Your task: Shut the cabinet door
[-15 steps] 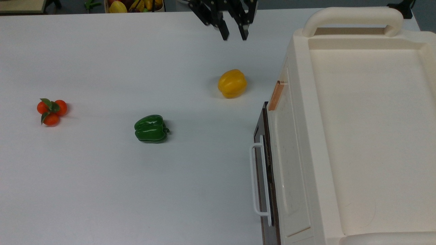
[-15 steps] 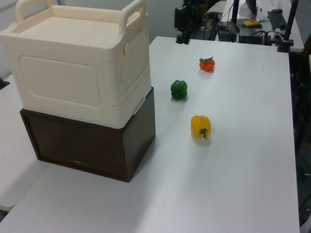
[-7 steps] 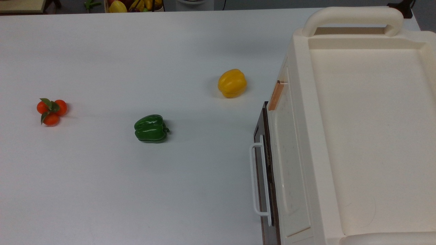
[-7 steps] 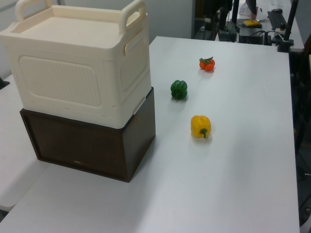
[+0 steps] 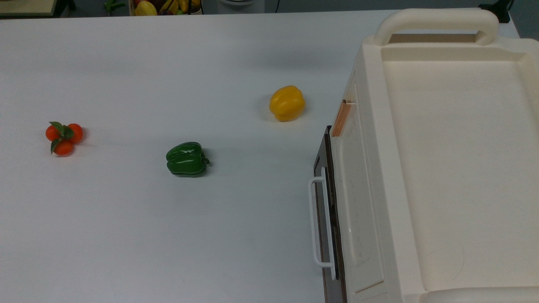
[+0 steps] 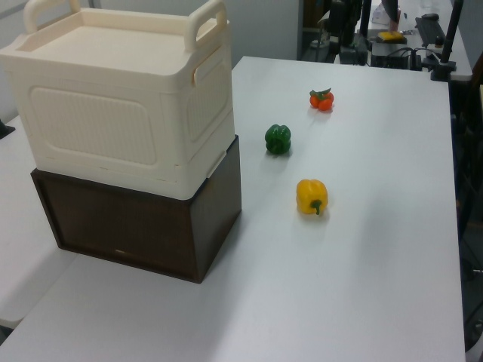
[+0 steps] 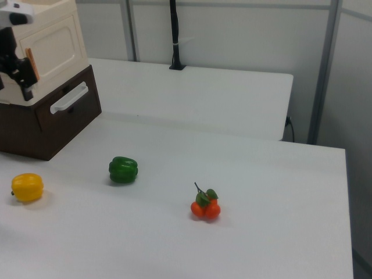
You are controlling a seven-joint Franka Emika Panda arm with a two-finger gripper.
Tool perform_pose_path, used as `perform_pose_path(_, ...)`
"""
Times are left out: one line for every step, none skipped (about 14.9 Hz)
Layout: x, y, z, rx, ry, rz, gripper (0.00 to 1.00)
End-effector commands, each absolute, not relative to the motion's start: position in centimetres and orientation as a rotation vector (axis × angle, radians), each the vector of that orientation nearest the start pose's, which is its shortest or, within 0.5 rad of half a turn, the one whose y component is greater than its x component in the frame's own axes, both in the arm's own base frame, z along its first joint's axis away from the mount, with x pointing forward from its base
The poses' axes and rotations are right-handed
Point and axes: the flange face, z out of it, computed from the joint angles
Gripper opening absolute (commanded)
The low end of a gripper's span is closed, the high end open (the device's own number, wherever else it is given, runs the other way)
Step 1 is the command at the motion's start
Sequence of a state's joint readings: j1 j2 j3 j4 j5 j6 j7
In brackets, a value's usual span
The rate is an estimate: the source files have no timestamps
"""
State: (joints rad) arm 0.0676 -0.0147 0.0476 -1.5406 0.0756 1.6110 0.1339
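The cream cabinet [image 5: 454, 168] sits atop a dark brown unit [image 6: 143, 226] on the white table [image 5: 168, 235], its cabinet door [image 5: 356, 198] lying flush against the front, copper handle [image 5: 341, 120] at one edge. In the right view the dark gripper [image 7: 24, 90] hangs just before that handle; it is spread wide open. A yellow pepper [image 5: 287, 103], a green pepper [image 5: 186, 159] and oranges [image 5: 63, 137] lie apart on the table

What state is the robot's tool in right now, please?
Tool: fully open; it is at the right view's left edge, in front of the cabinet.
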Motion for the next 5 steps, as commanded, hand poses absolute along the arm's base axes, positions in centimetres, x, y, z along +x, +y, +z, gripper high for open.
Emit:
perform_pose_path(54.98,4.93,64.94,-3.047,-0.091,-0.223,1.0)
perform_pose_path(55.12,4.6,64.99,-3.047,-0.082,-0.233,1.0)
perform_pose_path(55.12,4.59,64.99,-3.047,-0.082,-0.233,1.0)
perform_pose_path(55.08,4.85,64.9,-3.047,-0.088,-0.229,1.0)
perform_pose_path(55.07,5.03,64.9,-3.045,-0.093,-0.228,1.0)
